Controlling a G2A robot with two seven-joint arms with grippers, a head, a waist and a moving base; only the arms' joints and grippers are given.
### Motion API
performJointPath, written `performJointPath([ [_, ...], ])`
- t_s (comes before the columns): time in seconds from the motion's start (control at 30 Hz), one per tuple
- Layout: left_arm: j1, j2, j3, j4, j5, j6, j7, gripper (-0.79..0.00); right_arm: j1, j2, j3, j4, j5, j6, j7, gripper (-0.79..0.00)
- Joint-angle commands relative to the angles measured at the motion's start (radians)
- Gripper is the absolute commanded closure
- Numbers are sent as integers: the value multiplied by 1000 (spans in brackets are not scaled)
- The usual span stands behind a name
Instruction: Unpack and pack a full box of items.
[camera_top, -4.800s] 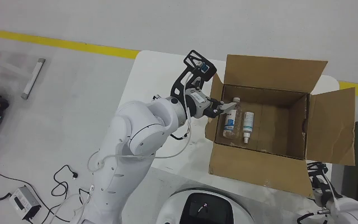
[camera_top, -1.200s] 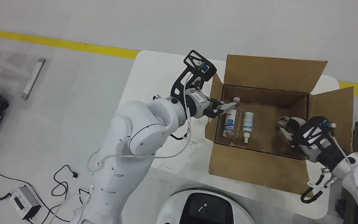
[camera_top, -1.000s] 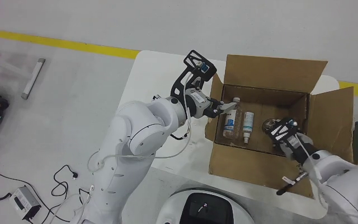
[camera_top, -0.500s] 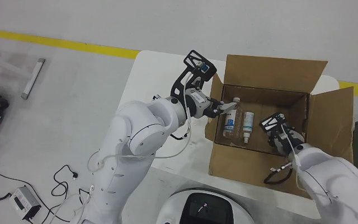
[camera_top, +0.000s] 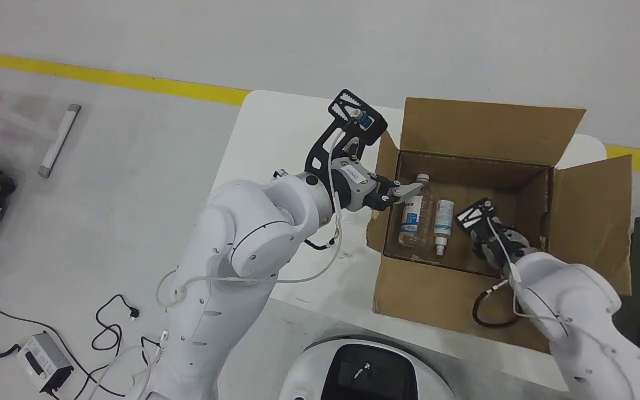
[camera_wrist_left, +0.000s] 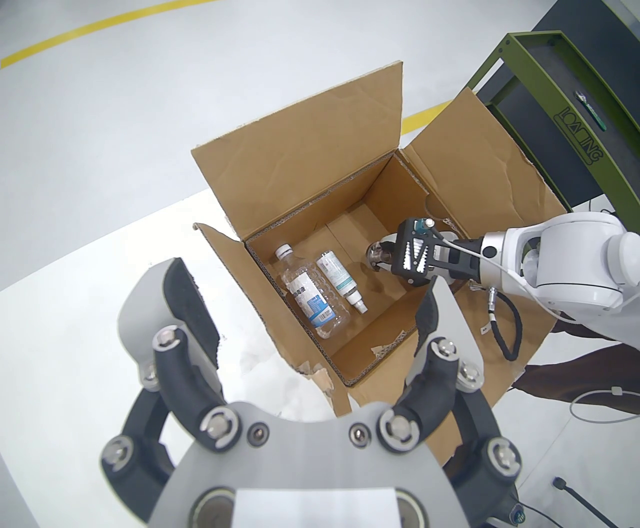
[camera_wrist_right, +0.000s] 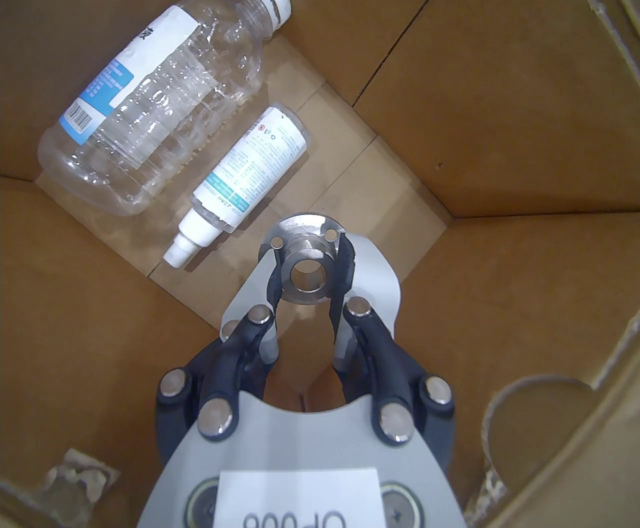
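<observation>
Top: left gripper (camera_top: 405, 192), jaws spread, at box's (camera_top: 470, 285) left edge | Left wrist: clear bottle (camera_wrist_left: 307, 300) and spray bottle (camera_wrist_left: 340, 282) lie along box's left wall | Right wrist: right gripper (camera_wrist_right: 307, 260) pinches metal flange (camera_wrist_right: 305, 231) mid-box, near spray bottle.

Item 1: flanged fitting (camera_wrist_right: 302, 231), between the jaws of my right gripper (camera_wrist_right: 310, 272), inside the box (camera_wrist_right: 500, 100).
Item 2: spray bottle (camera_wrist_right: 250, 172), lying on the box floor just past those jaw tips, nozzle end nearer them.
Item 3: larger bottle (camera_wrist_right: 150, 115), lying just beside the spray bottle, on the side away from those jaws, near a box wall.
Item 4: the box, on the table (camera_wrist_left: 100, 280), ahead of the jaws of my left gripper (camera_wrist_left: 306, 277), which are above its left edge.
</observation>
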Motion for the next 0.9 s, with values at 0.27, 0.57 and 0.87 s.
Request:
performJointPath([
  [0.27, 0, 0, 0, 0, 0, 0, 0, -785, 61, -14, -71, 76, -24, 20, 9, 0],
  [0.57, 0, 0, 0, 0, 0, 0, 0, -785, 96, -23, -90, 119, -20, 15, 20, -197],
  [0.87, 0, 0, 0, 0, 0, 0, 0, -785, 97, -27, -79, 125, -10, 11, 25, -329],
])
